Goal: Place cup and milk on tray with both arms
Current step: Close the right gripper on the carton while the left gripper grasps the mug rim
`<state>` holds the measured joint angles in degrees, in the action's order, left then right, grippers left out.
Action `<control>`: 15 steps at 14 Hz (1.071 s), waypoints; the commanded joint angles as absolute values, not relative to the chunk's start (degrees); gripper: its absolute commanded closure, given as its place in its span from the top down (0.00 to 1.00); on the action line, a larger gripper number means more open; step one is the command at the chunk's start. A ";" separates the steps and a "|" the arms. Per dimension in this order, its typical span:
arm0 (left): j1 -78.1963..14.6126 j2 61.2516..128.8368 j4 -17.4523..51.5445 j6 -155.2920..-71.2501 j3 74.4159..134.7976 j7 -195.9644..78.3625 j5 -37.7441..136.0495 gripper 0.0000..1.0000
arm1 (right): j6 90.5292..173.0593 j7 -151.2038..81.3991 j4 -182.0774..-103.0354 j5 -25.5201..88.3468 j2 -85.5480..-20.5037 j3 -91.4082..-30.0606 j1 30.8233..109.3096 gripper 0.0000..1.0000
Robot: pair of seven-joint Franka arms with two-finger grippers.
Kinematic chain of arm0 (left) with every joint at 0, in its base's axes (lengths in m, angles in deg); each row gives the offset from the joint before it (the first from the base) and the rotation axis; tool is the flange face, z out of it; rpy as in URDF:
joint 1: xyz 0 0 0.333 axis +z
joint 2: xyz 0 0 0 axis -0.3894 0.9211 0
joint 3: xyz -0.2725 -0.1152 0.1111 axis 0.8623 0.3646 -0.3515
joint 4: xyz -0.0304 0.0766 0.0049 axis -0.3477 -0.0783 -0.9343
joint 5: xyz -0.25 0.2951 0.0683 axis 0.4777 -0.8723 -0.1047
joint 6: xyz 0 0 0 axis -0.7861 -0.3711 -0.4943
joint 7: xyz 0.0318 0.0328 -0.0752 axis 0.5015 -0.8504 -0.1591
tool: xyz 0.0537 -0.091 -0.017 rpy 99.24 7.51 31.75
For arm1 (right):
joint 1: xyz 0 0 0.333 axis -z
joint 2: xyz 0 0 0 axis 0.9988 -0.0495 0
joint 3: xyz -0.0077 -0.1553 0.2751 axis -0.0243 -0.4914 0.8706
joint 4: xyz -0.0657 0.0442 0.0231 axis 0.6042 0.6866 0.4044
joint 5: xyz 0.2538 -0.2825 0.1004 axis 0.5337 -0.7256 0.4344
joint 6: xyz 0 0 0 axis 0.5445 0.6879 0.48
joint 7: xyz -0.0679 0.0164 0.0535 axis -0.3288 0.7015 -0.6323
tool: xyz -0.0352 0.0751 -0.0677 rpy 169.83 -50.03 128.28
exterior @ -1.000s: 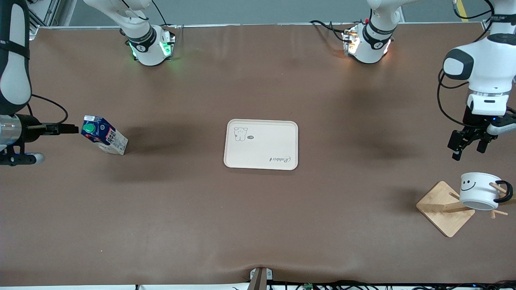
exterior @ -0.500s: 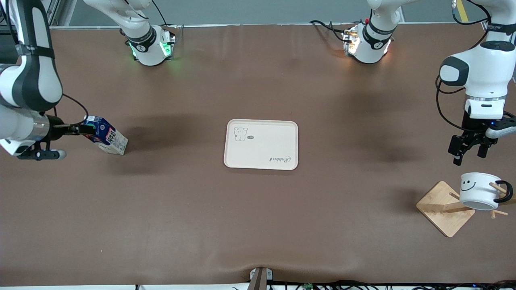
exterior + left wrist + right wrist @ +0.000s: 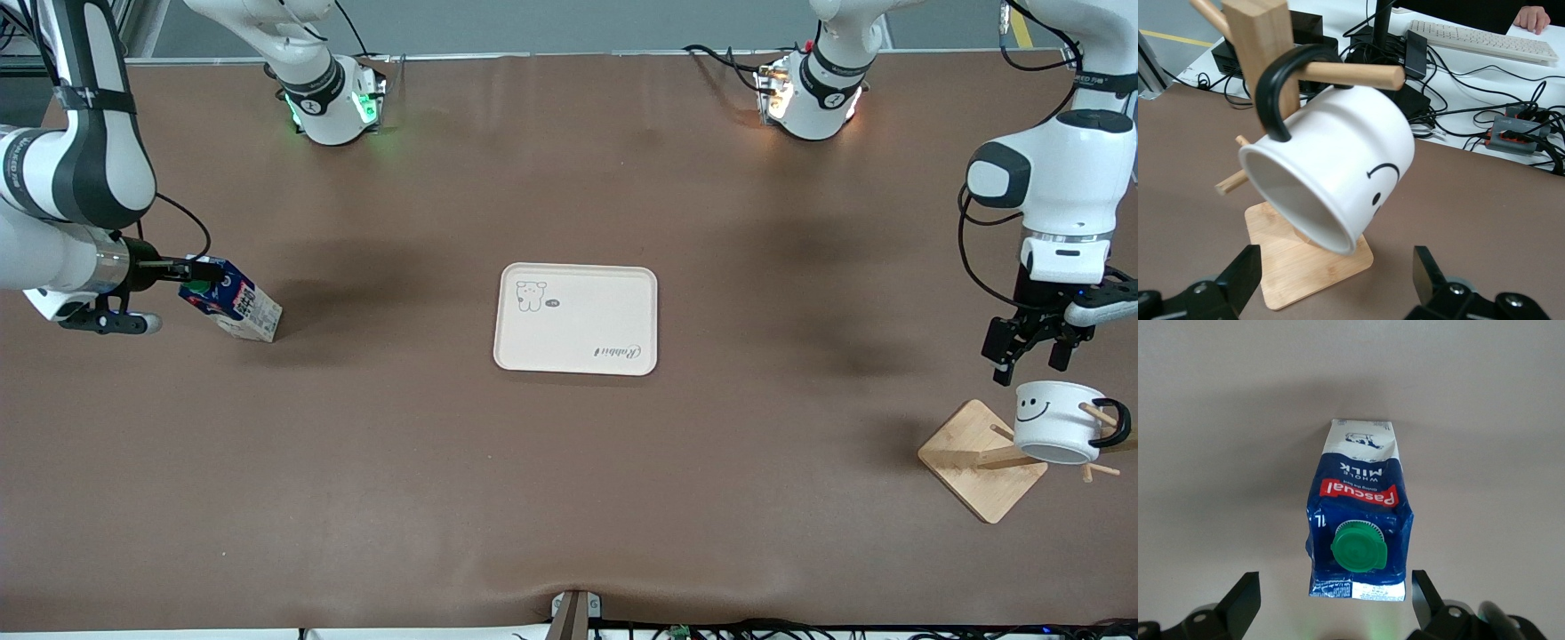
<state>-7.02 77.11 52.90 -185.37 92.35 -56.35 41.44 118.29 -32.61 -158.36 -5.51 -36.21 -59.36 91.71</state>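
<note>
The right gripper (image 3: 197,269), fingers spread, is just short of the milk (image 3: 233,300) top near the table's (image 3: 569,498) edge; the left gripper (image 3: 1029,348), spread, is hovering over the cup (image 3: 1053,420).

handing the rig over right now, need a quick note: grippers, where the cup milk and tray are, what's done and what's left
Left gripper: open, just above the cup, holding nothing.
Right gripper: open, fingers just short of the milk's top, not closed on it.
Cup: hangs by its handle on a peg of the wooden stand at the left arm's end of the table.
Milk: stands on the table at the right arm's end.
Tray: mid-table, with nothing on it.
Done: both arms are at their objects.
Left: grasp both, carry both to the tray, release.
</note>
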 commanded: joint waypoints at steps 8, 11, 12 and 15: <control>-6.83 79.97 49.87 -186.22 93.22 -53.23 41.48 0.87 | 121.28 -30.13 -163.68 -6.14 -34.40 -58.98 92.17 1.00; -6.83 80.76 49.44 -186.22 93.22 -53.05 41.48 0.78 | 122.70 -30.13 -164.65 -6.14 -34.39 -58.98 92.44 1.00; -6.75 80.93 49.26 -186.22 93.22 -53.05 41.39 0.78 | 122.87 -30.13 -164.65 -6.14 -34.48 -58.98 92.70 1.00; -6.13 82.16 47.33 -186.22 93.22 -49.90 41.39 0.76 | 122.96 -30.05 -164.74 -6.14 -34.57 -58.98 92.70 1.00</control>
<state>-6.87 80.62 49.38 -185.37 92.95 -52.20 41.44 122.21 -31.11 -163.34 -5.52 -36.05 -59.56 91.96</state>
